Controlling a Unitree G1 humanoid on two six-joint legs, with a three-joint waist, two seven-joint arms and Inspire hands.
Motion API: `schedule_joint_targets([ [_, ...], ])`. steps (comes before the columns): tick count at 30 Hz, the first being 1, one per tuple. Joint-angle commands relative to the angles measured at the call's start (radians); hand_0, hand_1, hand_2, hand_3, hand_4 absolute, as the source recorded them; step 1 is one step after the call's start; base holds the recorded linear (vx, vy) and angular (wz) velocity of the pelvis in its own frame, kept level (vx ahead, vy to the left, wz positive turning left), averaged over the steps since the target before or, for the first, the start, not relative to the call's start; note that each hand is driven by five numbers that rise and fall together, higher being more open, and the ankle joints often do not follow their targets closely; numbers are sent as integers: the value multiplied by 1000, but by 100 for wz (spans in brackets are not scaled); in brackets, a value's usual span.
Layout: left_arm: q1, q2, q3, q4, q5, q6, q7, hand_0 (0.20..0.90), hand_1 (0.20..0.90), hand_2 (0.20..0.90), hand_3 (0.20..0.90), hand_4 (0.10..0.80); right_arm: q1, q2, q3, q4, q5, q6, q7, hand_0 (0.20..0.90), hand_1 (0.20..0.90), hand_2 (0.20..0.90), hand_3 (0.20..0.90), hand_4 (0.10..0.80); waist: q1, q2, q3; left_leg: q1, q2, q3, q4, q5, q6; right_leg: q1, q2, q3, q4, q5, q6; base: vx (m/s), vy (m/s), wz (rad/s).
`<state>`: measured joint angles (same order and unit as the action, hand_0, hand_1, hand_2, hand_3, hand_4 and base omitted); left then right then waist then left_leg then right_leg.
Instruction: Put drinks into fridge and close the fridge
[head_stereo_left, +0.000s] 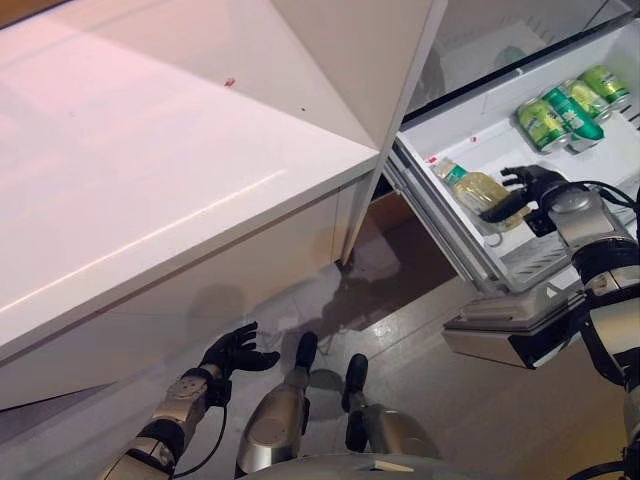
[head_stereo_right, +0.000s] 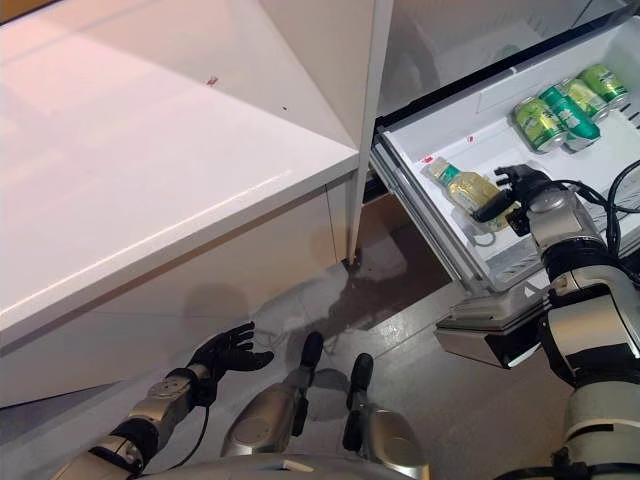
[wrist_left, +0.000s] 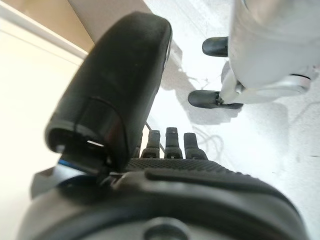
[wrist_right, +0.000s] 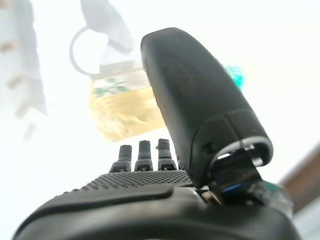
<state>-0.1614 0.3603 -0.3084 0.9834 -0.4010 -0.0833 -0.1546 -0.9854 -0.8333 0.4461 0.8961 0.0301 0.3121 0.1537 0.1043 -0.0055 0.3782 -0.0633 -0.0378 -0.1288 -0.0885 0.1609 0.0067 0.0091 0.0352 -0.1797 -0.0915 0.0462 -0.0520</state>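
A yellow drink bottle (head_stereo_left: 480, 188) with a green cap lies on its side in the pulled-out white fridge drawer (head_stereo_left: 470, 262). My right hand (head_stereo_left: 527, 188) hovers just over the bottle's near end with its fingers straight, holding nothing; in the right wrist view the bottle (wrist_right: 122, 107) lies just past the fingers (wrist_right: 144, 155). Four green cans (head_stereo_left: 568, 106) lie together at the drawer's far end. My left hand (head_stereo_left: 235, 352) hangs low over the floor, fingers spread and empty.
A large white counter (head_stereo_left: 150, 170) fills the left and stands next to the drawer. The fridge's upper compartment (head_stereo_left: 490, 45) shows above the drawer. A grey-white door panel (head_stereo_left: 510, 335) juts out below my right arm.
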Motion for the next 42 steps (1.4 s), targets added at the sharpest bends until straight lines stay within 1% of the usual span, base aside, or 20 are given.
schedule_joint_targets([
  [1,55,8,0,-7,47,-9,4,900,900,900,900,800,-54,-127,35,-128,8,-38,-54,900,900,900,900,800,-17,-67,-135,56,-11,79,4,-128,10,-19,-37,88,45,5,71,5,59,-23],
  [4,64,2,11,2,64,3,10,900,900,900,900,800,-51,-154,12,-178,52,-42,-68,900,900,900,900,800,-33,-73,-167,73,-10,92,1,-136,10,-5,-37,101,37,7,76,10,55,-24],
  [5,68,0,12,10,69,4,11,900,900,900,900,800,-49,-165,-1,-191,79,-57,-87,900,900,900,900,800,-40,-75,-181,79,-8,98,1,-140,10,-2,-36,106,37,7,77,16,40,-20],
  [7,79,-5,17,35,76,8,12,900,900,900,900,800,-29,-188,-60,-242,137,-80,-113,900,900,900,900,800,-59,-76,-215,97,-5,113,1,-148,11,8,-35,118,43,0,79,38,49,-21],
  [11,95,-16,24,86,86,5,16,900,900,900,900,800,26,-212,-151,-296,203,-139,-175,900,900,900,900,800,-83,-75,-266,122,-5,126,1,-161,13,25,-32,136,48,-12,78,57,38,-16],
  [15,117,-25,32,119,97,7,7,900,900,900,900,800,109,-218,-273,-339,310,-190,-264,900,900,900,900,800,-100,-69,-303,146,-6,134,6,-174,15,46,-33,150,52,-25,79,51,20,-20],
  [16,121,-29,32,125,102,9,7,900,900,900,900,800,135,-211,-310,-343,342,-215,-295,900,900,900,900,800,-103,-67,-310,151,-6,135,8,-178,15,52,-34,152,54,-28,79,45,5,-13],
  [17,122,-28,31,125,103,9,7,900,900,900,900,800,144,-210,-319,-345,354,-220,-306,900,900,900,900,800,-102,-68,-312,153,-7,136,9,-179,15,53,-34,152,54,-29,79,63,-1,-6],
  [20,133,-35,24,148,115,14,-5,900,900,900,900,800,229,-167,-443,-332,455,-304,-416,900,900,900,900,800,-105,-57,-335,175,-10,132,15,-192,18,74,-35,158,59,-41,79,83,-3,-4],
  [22,138,-41,12,160,119,12,-5,900,900,900,900,800,272,-136,-499,-323,485,-344,-465,900,900,900,900,800,-106,-51,-341,186,-11,129,21,-200,19,84,-36,159,63,-46,78,74,-12,-1],
  [23,138,-40,11,160,119,12,-5,900,900,900,900,800,277,-135,-502,-325,485,-345,-465,900,900,900,900,800,-105,-52,-341,186,-11,129,21,-201,19,84,-36,159,64,-46,78,67,-17,-5],
  [24,138,-45,6,166,123,12,-5,900,900,900,900,800,298,-112,-528,-315,490,-378,-502,900,900,900,900,800,-106,-48,-344,190,-12,126,26,-206,21,89,-36,160,66,-50,77,42,-13,-8],
  [25,139,-44,2,167,122,13,-5,900,900,900,900,800,310,-105,-539,-315,500,-387,-514,900,900,900,900,800,-104,-48,-344,192,-13,125,28,-208,22,92,-37,160,67,-51,77,94,-30,-12],
  [26,139,-49,-10,173,120,10,-7,900,900,900,900,800,338,-71,-568,-302,584,-411,-541,900,900,900,900,800,-105,-41,-349,198,-13,121,32,-212,24,97,-37,159,71,-54,76,64,-21,-9],
  [27,139,-48,-11,173,120,10,-7,900,900,900,900,800,340,-71,-569,-302,585,-412,-541,900,900,900,900,800,-104,-42,-349,198,-13,121,33,-213,24,98,-37,158,71,-54,76,78,-28,-6],
  [31,144,-57,-31,181,124,10,-8,900,900,900,900,800,391,-10,-651,-252,813,-440,-535,900,900,900,900,800,-104,-33,-352,208,-15,114,38,-221,27,108,-40,152,78,-61,73,91,-38,-1],
  [37,151,-56,-58,178,135,17,-8,900,900,900,900,800,431,56,-700,-236,1030,-424,-515,900,900,900,900,800,-100,-27,-337,192,-19,108,93,-240,39,89,-49,140,157,-99,59,77,-21,3],
  [39,143,-54,-63,169,130,18,-8,900,900,900,900,800,450,77,-722,-230,1102,-428,-508,900,900,900,900,800,-99,-25,-310,170,-26,100,153,-262,52,62,-56,133,223,-120,50,27,-14,14],
  [40,140,-54,-63,167,126,18,-9,900,900,900,900,800,452,79,-727,-227,1118,-428,-508,900,900,900,900,800,-99,-26,-304,163,-28,97,170,-270,55,55,-59,130,238,-128,49,22,-23,22],
  [42,134,-55,-65,153,130,17,-15,900,900,900,900,800,461,91,-743,-210,1159,-433,-498,900,900,900,900,800,-89,-30,-276,135,-42,83,243,-304,69,39,-66,124,292,-155,35,30,-31,21],
])
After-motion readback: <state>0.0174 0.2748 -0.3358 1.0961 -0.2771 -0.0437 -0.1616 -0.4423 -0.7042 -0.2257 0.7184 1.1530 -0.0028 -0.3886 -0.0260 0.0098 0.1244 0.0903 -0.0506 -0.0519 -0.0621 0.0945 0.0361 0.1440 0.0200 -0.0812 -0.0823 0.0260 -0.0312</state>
